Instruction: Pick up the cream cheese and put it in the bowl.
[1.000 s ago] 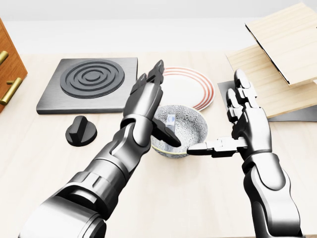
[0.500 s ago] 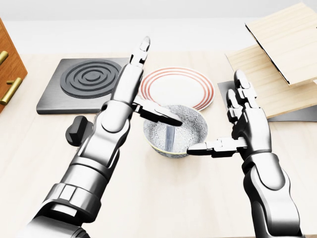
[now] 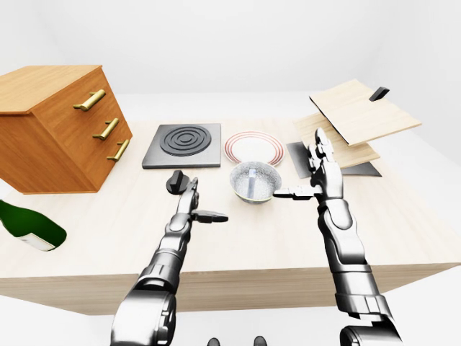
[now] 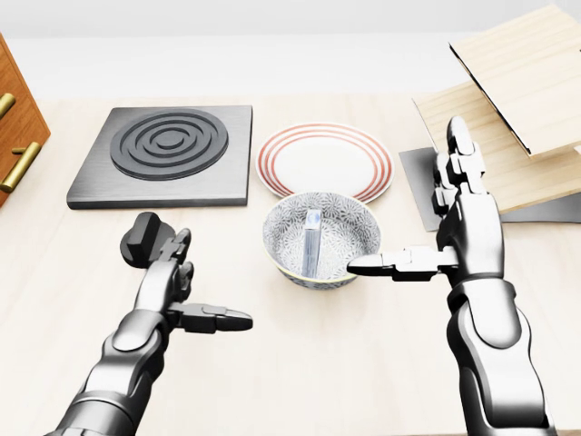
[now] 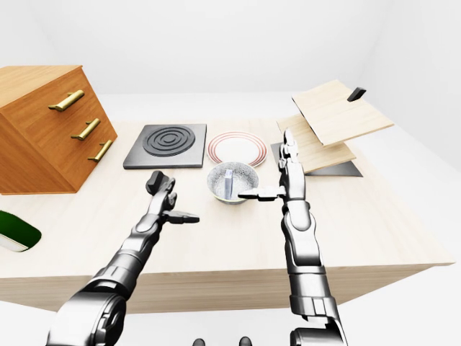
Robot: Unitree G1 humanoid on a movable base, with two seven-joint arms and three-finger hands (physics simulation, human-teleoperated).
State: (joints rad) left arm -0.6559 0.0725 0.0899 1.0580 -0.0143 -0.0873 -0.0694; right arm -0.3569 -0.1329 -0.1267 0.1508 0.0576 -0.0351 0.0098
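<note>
The cream cheese (image 4: 312,242), a small grey-blue box, stands inside the patterned bowl (image 4: 283,221) at the middle of the head view. My left hand (image 4: 186,291) is open and empty, low and left of the bowl, its thumb pointing right. My right hand (image 4: 436,227) is open and empty just right of the bowl, fingers upright, thumb tip near the bowl's rim.
A red-ringed plate (image 4: 324,161) lies above the bowl, a dark stove plate (image 4: 163,154) to its left with a black knob (image 4: 142,238) below it. Wooden boards (image 4: 517,100) stand at the upper right. A wooden drawer cabinet (image 3: 57,126) and a green bottle (image 3: 29,227) are at the left.
My left hand has drawn back from over the bowl, down and to the left, empty. The cream cheese now stands in the bowl. The right hand has barely moved.
</note>
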